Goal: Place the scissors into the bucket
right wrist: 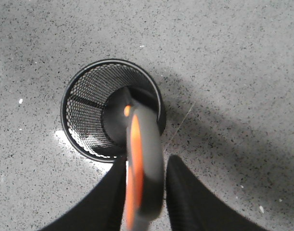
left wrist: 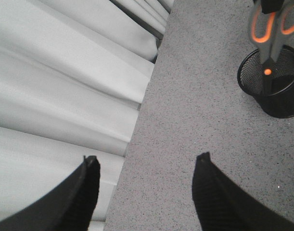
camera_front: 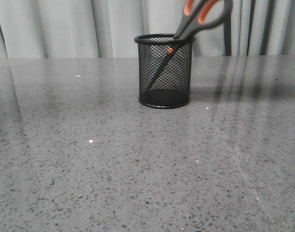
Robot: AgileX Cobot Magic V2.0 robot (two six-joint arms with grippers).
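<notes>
On the grey desk (camera_front: 89, 169), the scissors (camera_front: 195, 21) lean blades-down inside the bucket (camera_front: 164, 72), handles above the rim. The right tool (right wrist: 144, 192) seemingly grips one handle loop; release remains. The left tool (left wrist: 144, 187) hangs wide open, empty.

Shiny stone table, wire cup, plastic scissors

The grey speckled table (camera_front: 89, 159) looks smooth and glossy. The bucket (camera_front: 164, 72) is black metal mesh. The scissors (camera_front: 203, 14) have matt handles; curtains (camera_front: 50, 26) look like soft cloth.
</notes>
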